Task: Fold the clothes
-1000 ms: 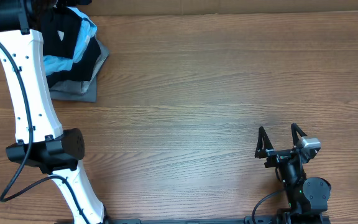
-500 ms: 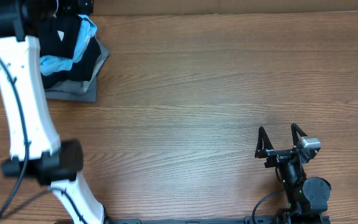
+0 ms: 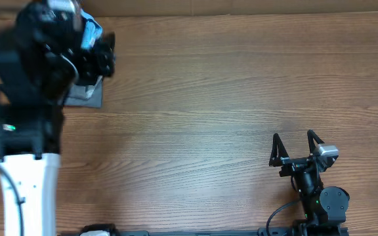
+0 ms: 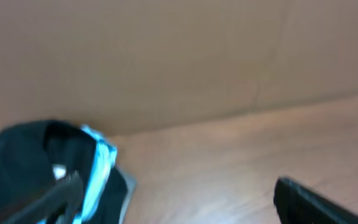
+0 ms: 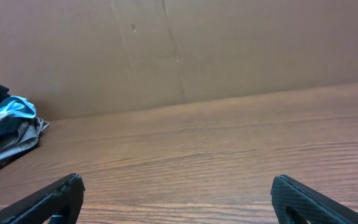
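Your left gripper [image 4: 178,183] is spread wide. Its two fingers sit far apart at the bottom corners of the left wrist view, with some of the cloth and bare wood showing between them, and it holds nothing. That view is blurred, and the tip of the left-hand finger overlaps the cloth in the picture. You cannot tell from it whether the finger touches the fabric.

The black shirt [image 4: 17,155] lies bunched, not spread out, in the far left corner of the wooden table [image 3: 209,98], close to the cardboard wall [image 5: 229,50]. It sits on top of a small pile — the light blue shirt [image 5: 5,112] shows as a bright fold just beneath and beside it, and the grey garment [image 5: 11,143] lies at the bottom, flat on the wood.

From overhead, your left arm [image 3: 21,190] reaches up the left side of the table. Its dark, blurred head covers most of that pile, leaving out only a corner of grey and a scrap of blue.

Your right gripper [image 3: 297,145] is low at the near right of the table, well apart from the pile. Its fingers are wide apart and hold nothing.
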